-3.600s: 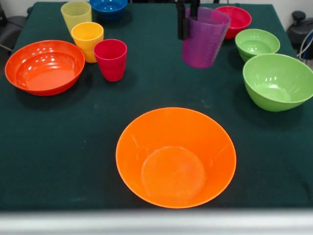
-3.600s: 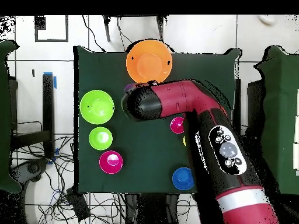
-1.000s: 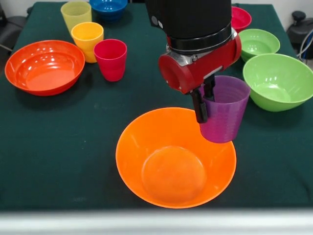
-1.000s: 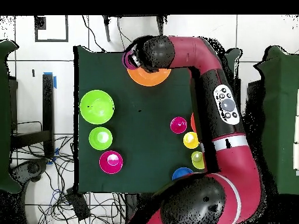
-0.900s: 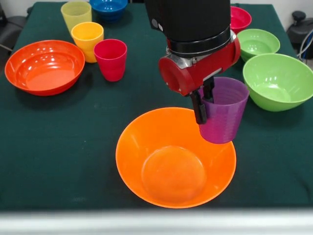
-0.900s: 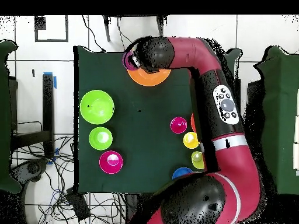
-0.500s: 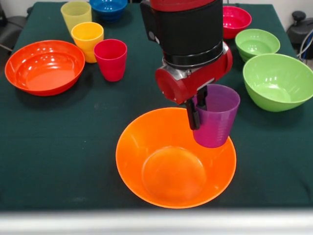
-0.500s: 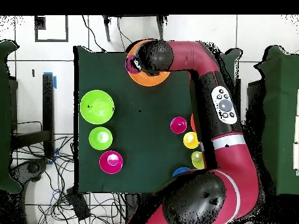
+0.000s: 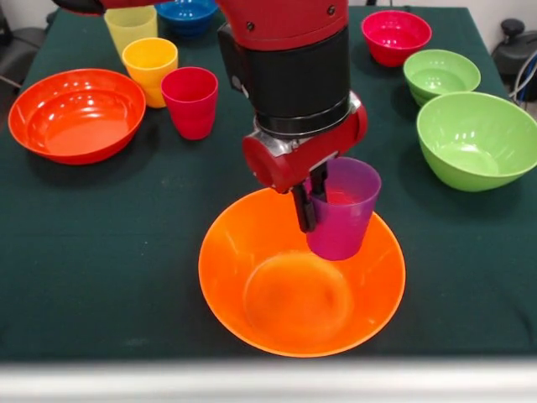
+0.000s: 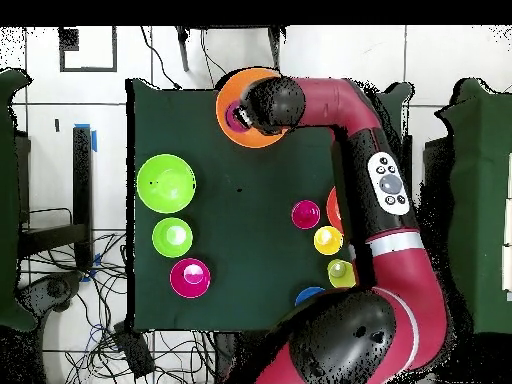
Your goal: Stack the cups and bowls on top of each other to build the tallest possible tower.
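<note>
We see the tool (image 9: pixel 312 201) holding the translucent ribbed purple plastic cup (image 9: pixel 340 210) by its rim, one black finger (image 9: pixel 302 208) outside the wall and the other inside. The cup is upright and hangs over the inside of the large deep yellow-orange plastic bowl (image 9: pixel 252 294), toward the far right part of it; we cannot tell if its bottom touches the bowl. This bowl stands on the dark green tabletop (image 9: pixel 126 243) close to the front edge. At the far left stand the pale yellow cup (image 9: pixel 127 25), the yellow-orange cup (image 9: pixel 149 67) and the red-pink cup (image 9: pixel 190 101), near the wide shallow orange-red bowl (image 9: pixel 75 113). At the right are the large green bowl (image 9: pixel 478 138), the small green bowl (image 9: pixel 440 75) and the small red-pink bowl (image 9: pixel 396 35). The small blue bowl (image 9: pixel 186 13) is at the far edge.
</note>
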Controlling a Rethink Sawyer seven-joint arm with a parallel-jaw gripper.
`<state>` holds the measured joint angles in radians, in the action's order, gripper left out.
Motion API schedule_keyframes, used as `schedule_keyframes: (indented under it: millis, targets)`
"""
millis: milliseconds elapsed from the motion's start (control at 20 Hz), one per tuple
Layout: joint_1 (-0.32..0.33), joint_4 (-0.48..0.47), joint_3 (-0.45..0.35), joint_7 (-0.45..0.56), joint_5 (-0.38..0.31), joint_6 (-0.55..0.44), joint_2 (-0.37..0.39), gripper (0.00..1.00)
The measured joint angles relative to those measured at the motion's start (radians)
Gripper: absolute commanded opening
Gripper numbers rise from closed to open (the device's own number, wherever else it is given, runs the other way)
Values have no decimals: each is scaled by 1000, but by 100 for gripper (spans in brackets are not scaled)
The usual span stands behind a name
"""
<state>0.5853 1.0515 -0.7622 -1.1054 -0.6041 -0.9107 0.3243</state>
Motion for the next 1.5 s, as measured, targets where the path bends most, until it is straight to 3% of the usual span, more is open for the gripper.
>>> schedule_keyframes:
  millis: [750, 1500]
  targets:
    - [45, -18, -4, 137, -10, 0, -56, 0]
    - [39, -19, -35, 143, 3, 0, -100, 0]
